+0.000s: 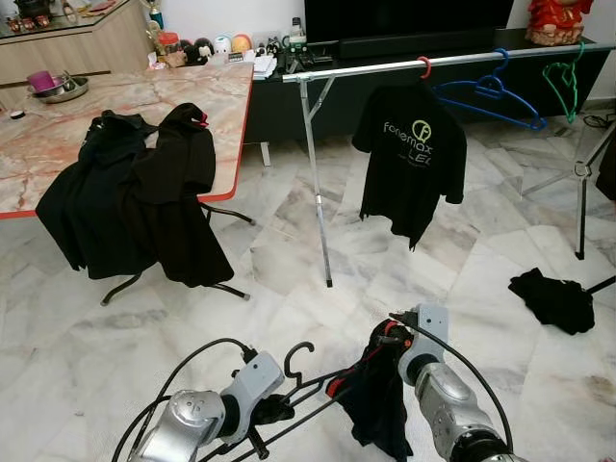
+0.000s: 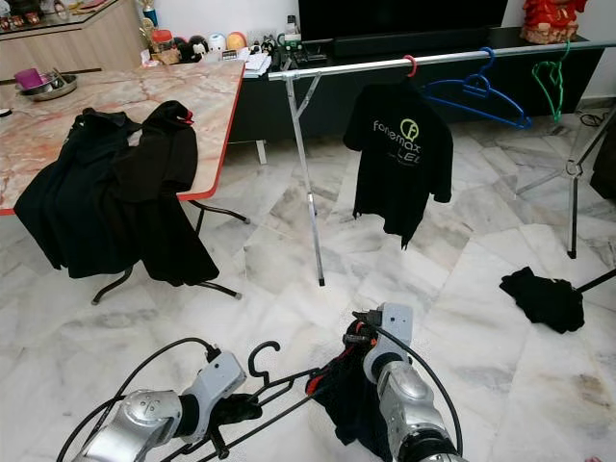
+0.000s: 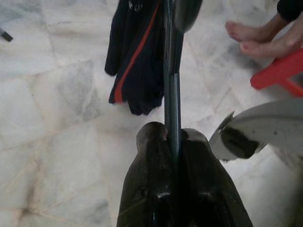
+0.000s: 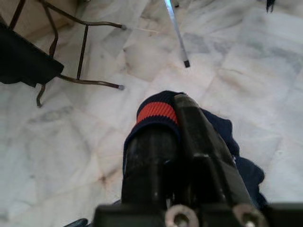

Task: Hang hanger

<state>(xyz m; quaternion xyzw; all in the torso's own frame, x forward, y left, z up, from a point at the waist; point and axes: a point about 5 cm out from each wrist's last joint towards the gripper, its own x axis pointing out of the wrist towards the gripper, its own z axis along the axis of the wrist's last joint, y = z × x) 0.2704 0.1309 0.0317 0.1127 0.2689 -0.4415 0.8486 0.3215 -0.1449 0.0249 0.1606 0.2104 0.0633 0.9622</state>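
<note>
Four hangers (image 1: 491, 91), four dark garments (image 1: 412, 154), one rail (image 1: 385, 65)

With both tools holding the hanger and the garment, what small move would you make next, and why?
Probably ease the right tool toward the left, to draw the dark garment further onto the hanger. The left tool is shut on the hanger's bar, while the garment hangs bunched off one end with its red-trimmed edge pinched by the right tool, so it is not yet ready for the rail.

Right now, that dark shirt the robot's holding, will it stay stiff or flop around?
Probably floppy: the dark shirt sags in folds below the right gripper. It looks light, so it may swing. The black hanger in the left gripper seems rigid.
</note>
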